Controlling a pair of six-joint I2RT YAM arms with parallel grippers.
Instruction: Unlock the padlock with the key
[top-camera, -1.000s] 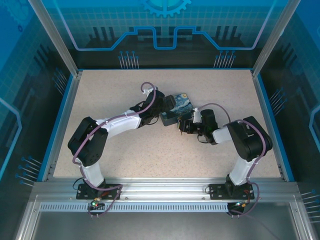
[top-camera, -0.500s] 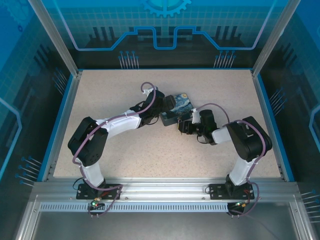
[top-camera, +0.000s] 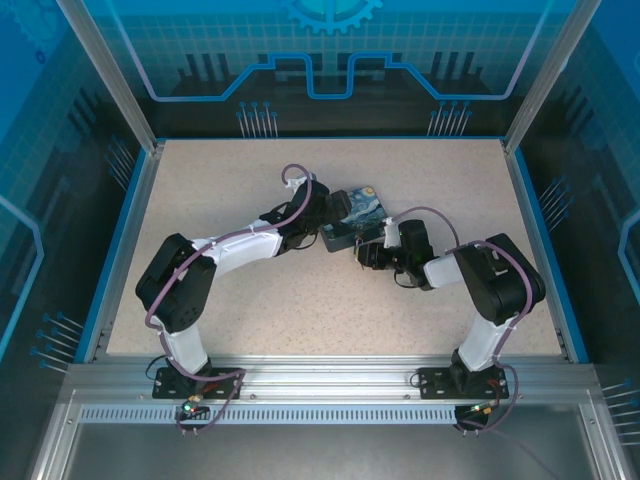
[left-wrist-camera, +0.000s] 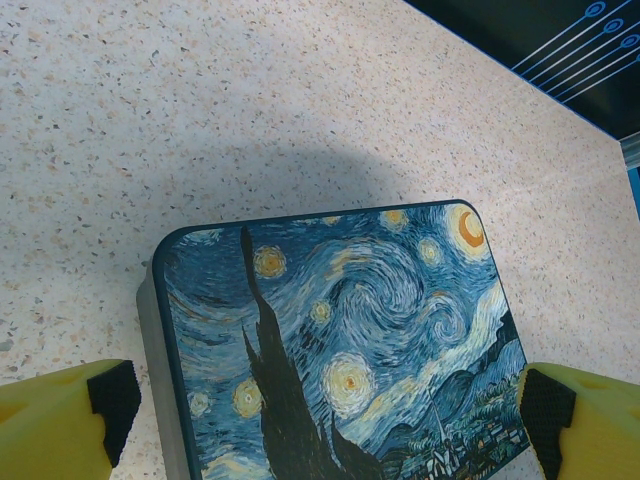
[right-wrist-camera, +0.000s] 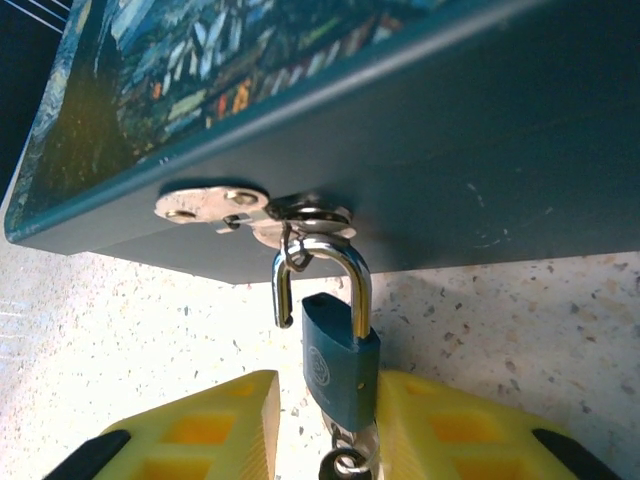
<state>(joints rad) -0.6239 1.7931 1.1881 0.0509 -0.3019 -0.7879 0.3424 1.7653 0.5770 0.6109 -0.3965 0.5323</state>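
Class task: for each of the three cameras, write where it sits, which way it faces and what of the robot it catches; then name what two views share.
Top external: above and behind the bases, looking down on the table; the left arm and right arm meet at the tin.
Left wrist: on the left arm, looking down on the tin's lid; its yellow fingers flank it.
Right wrist: low, facing the tin's side wall; the padlock hangs from the hasp between its fingers.
Shared: both wrist views see the tin.
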